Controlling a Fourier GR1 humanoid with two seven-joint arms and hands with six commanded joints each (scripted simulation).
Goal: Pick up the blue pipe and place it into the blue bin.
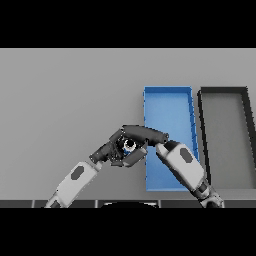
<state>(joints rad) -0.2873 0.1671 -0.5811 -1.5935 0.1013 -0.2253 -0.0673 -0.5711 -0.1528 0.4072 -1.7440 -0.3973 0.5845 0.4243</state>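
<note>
The blue pipe (136, 156) shows only as a short blue piece with a pale round end, just left of the blue bin's (168, 100) near left wall. My right hand (142, 134) reaches leftward across that wall, its fingers curled down over the pipe. My left hand (107, 151) comes in from the lower left and sits against the pipe's left side. Both hands hide most of the pipe, and I cannot tell whether it rests on the table or is lifted.
A dark grey bin (247, 135) stands right of the blue bin, almost touching it. My right forearm (182, 165) lies over the blue bin's near part. Grey table (65, 90) stretches to the left and back.
</note>
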